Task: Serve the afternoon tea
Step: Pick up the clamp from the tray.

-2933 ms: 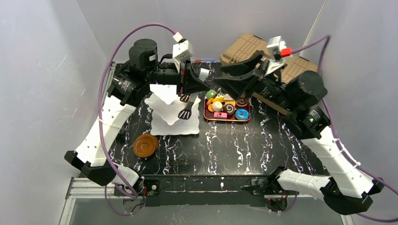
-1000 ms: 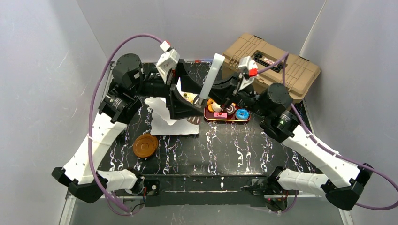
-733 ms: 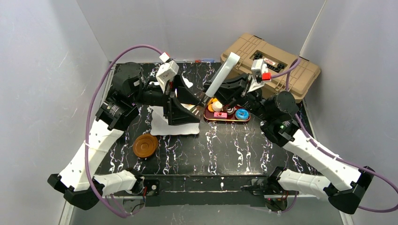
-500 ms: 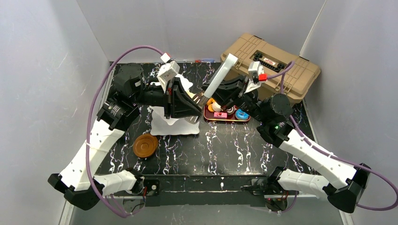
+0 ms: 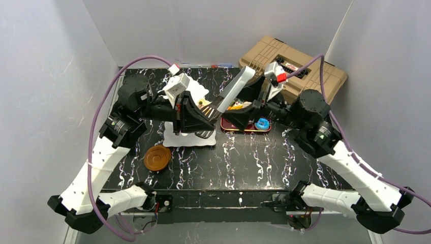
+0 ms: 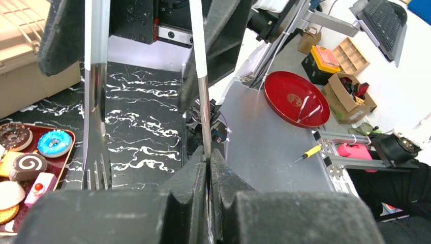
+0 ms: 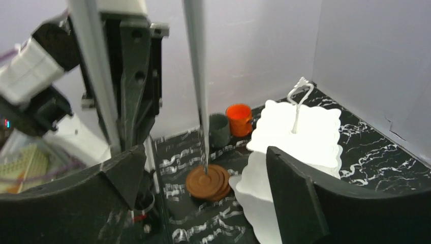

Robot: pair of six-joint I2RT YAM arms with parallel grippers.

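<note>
Your left gripper (image 6: 209, 161) is pinching one thin blade of the tongs (image 6: 95, 101), its fingers pressed flat on the blade. The other blade, fork-tipped, hangs free beside it. Your right gripper (image 7: 203, 190) stands spread wide, and both blades pass between its fingers without touching them.

From above, the tongs run from the white handle near the toolbox (image 5: 295, 71) down-left to the tips at the left gripper. The one stand (image 5: 186, 138) sits under that gripper, upright, its wire loop pointing straight up. One stack of saucers (image 5: 157, 157) lies near its front-left corner; you can't count them.

Two cups stand side by side by the wall, one orange (image 7: 239, 119) and one dark (image 7: 219, 130). One red tray (image 5: 249, 130), just right of the stand below the right gripper, holds the pastries (image 6: 28, 166), two of them donuts.
</note>
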